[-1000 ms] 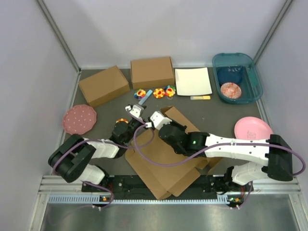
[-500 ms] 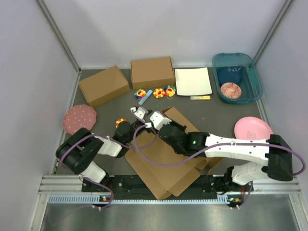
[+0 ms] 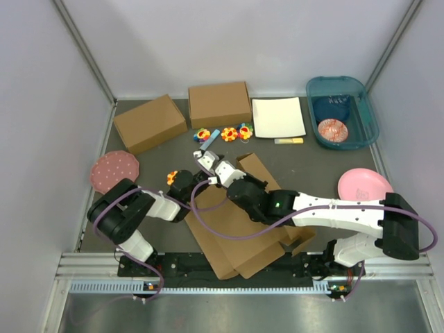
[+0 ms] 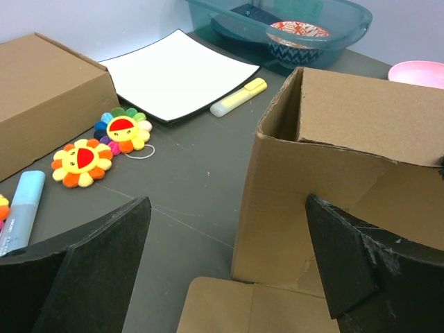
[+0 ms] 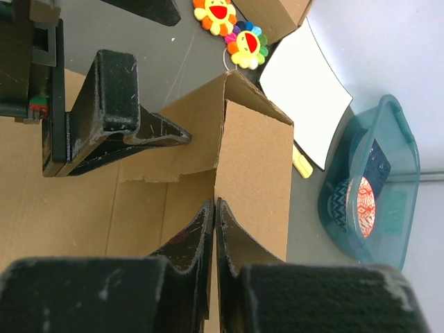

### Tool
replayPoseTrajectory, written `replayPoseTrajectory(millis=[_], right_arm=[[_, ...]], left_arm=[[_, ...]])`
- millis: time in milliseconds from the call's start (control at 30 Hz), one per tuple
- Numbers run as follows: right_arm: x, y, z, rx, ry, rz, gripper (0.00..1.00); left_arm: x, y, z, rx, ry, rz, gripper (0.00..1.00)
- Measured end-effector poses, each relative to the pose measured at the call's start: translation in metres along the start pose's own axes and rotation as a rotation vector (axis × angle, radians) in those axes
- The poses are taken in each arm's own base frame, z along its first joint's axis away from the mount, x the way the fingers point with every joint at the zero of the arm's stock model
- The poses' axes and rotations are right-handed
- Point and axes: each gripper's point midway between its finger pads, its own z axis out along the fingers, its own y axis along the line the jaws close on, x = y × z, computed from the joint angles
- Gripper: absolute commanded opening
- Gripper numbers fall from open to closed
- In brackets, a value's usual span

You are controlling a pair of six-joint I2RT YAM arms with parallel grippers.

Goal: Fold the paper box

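Left hand (image 3: 205, 161) has advanced; paper box (image 4: 333, 173) flap stands just ahead.

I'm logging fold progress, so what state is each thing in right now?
Brown corrugated-cardboard paper box: mostly flat, one side panel and its end flap raised upright.
Left gripper: jaws wide open.
Right gripper: jaws shut, tips at the raised panel.
Two smaller brown cardboard boxes: closed.

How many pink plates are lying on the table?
2. A speckled plate lies near the left edge, and a plain pink plate lies near the right edge. Another could be hidden under the arms.
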Motion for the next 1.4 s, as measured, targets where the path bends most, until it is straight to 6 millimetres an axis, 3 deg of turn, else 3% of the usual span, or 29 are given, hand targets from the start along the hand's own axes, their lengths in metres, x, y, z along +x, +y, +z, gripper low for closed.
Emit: replayPoseTrajectory(millis=[900,1133,1400], right_arm=[[0.001,-0.016,0.004,-0.021,-0.004,0.046,0.00],[0.001,-0.020,0.003,-0.019,-0.003,0.051,0.00],[0.002,-0.022,0.004,-0.015,-0.001,0.056,0.00]], left_arm=[[-0.001,0.005,0.001,-0.024,-0.005,0.054,0.99],[-0.015,0.006,0.015,-0.018,-0.043,0.061,0.99],[-0.015,0.006,0.026,-0.001,-0.037,0.088,0.97]])
